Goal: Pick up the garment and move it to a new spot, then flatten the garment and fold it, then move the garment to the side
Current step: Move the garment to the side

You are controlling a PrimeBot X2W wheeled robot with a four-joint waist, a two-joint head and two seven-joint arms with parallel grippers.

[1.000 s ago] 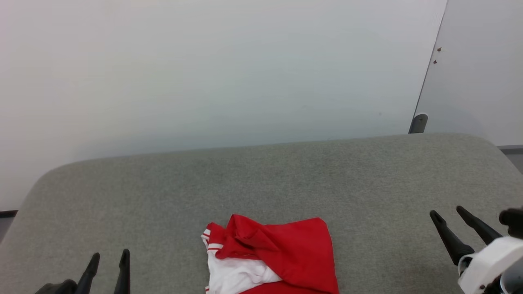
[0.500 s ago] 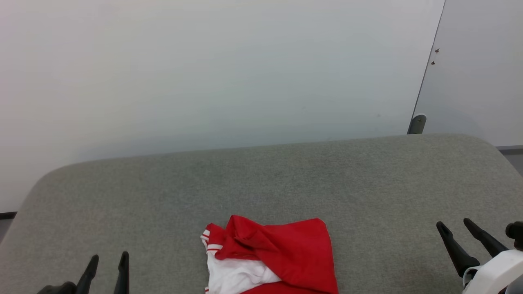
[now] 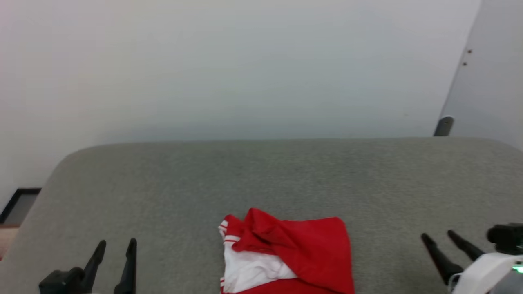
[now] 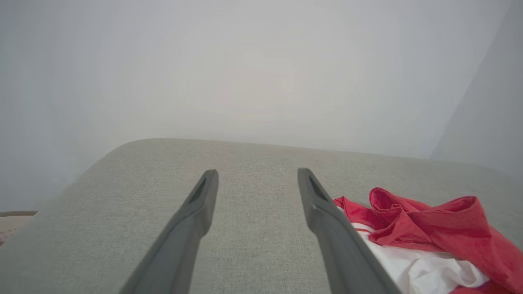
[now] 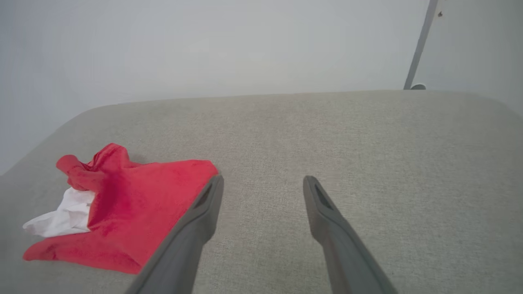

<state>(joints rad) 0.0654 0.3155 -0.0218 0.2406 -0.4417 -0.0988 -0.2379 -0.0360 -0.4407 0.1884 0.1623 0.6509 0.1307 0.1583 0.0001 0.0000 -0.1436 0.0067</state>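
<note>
The garment (image 3: pixel 286 255) lies crumpled on the grey padded table (image 3: pixel 261 175), near its front edge at the middle; red cloth covers a white sleeve with striped trim. My left gripper (image 3: pixel 116 247) stands open at the lower left, well apart from it. In the left wrist view the garment (image 4: pixel 425 232) lies to the right of my open left gripper (image 4: pixel 257 175). My right gripper (image 3: pixel 437 236) is open at the lower right, clear of the cloth. In the right wrist view the garment (image 5: pixel 122 208) sits left of the open right gripper (image 5: pixel 263 181).
A pale wall rises behind the table's far rounded edge. A grey post (image 3: pixel 443 126) and a wall panel seam stand at the back right. A strip of floor (image 3: pixel 16 212) shows past the table's left edge. Bare grey padding stretches behind and beside the garment.
The head camera has turned, shifting the whole picture to the right. The right gripper has drawn back and lower in the view. The garment lies as before.
</note>
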